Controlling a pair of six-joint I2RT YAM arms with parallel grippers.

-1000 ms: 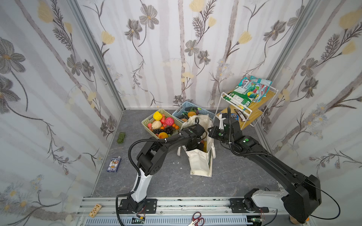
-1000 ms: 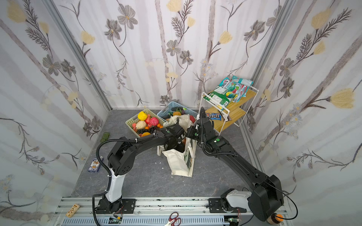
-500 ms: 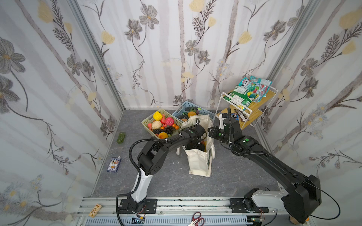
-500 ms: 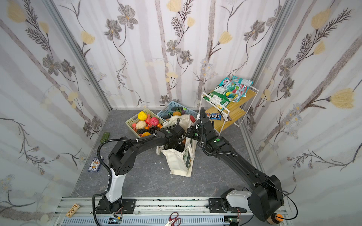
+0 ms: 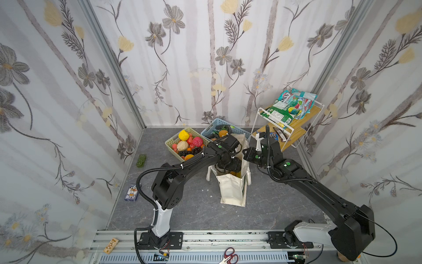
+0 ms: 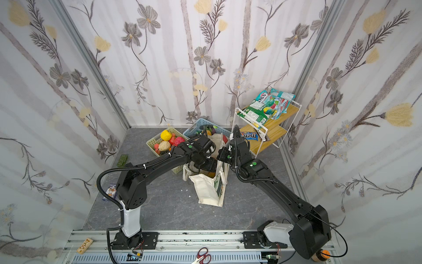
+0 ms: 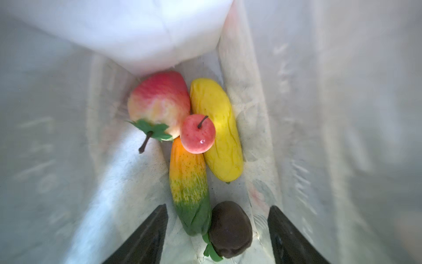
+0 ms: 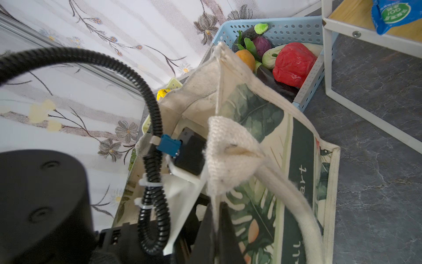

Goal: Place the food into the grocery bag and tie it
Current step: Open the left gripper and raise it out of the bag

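1. Grocery bag (image 5: 231,189) stands upright mid-counter (image 5: 182,212), just in front of the green basket (image 5: 169,144) & blue basket (image 5: 209,126).
2. Done so far: 5 pcs lie on the bag bottom. They are a yellow mango (image 7: 217,130), a red-yellow fruit w/ green leaf (image 7: 159,102), a long orange-green fruit (image 7: 189,182), a dark brown fruit (image 7: 230,228), and a small red apple (image 7: 198,133) resting atop the others.
3. Left tool (image 7: 218,206) is down inside the bag, jaws wide apart, nothing gripped. The dark brown fruit lies beneath them.
4. Right tool (image 8: 215,228) is pinched tight on the bag's rim beside a rope handle (image 8: 294,194), prob. keeping the mouth open.
5. Left to do: both baskets hold more food, and snack packs sit on the rack (image 6: 272,132). How much must go in, can't tell. Handles not yet tied, so prob. under halfway.
6. Views: only the left wrist shows the bag's contents; both top views give just a spot of orange at the mouth. Only the right wrist shows the rim pinch & leaf print. The whole layout shows in the top views alone.
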